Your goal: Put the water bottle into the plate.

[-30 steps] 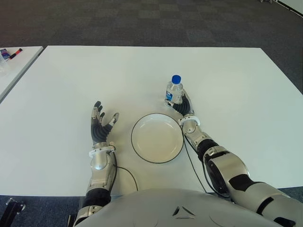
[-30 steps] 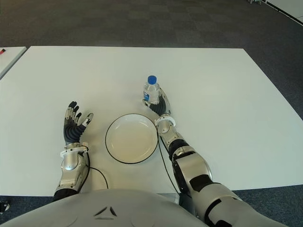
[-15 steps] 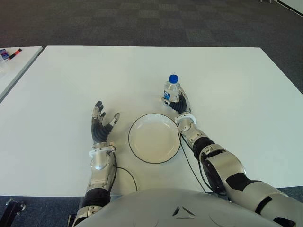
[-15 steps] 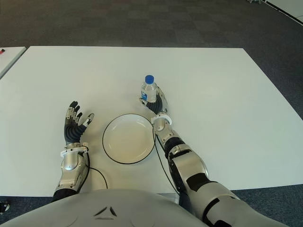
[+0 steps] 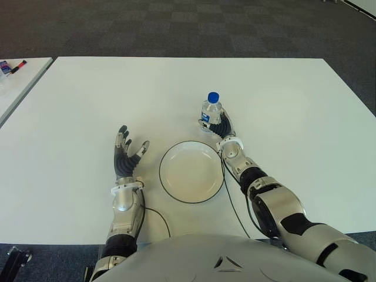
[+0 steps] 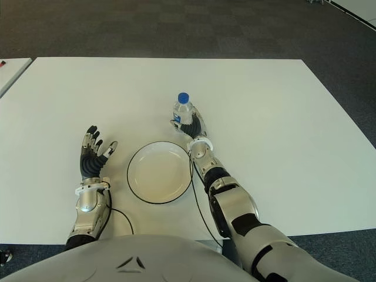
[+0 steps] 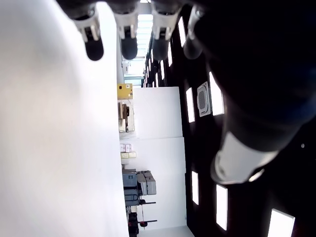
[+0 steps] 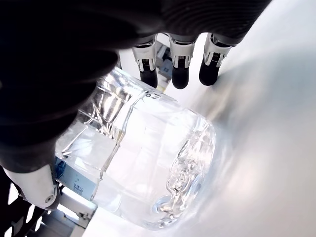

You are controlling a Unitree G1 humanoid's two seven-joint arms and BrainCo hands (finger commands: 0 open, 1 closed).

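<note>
A clear water bottle (image 5: 211,111) with a blue cap stands upright just beyond the far right rim of the white, dark-rimmed plate (image 5: 191,173). My right hand (image 5: 219,126) is open around the bottle's lower body. In the right wrist view the fingers (image 8: 180,69) extend past one side of the water bottle (image 8: 148,158) and the thumb stands open at the other. The bottle's base touches the white table (image 5: 88,100). My left hand (image 5: 126,154) shows to the left of the plate, fingers spread, holding nothing.
A second white table (image 5: 14,82) stands at the far left with markers (image 5: 16,66) on it. Dark carpet lies beyond the table's far edge. A thin cable (image 5: 232,200) runs along my right forearm beside the plate.
My right hand has nudged the bottle a little to the left and slightly farther away, keeping it upright. The left hand has stayed put.
</note>
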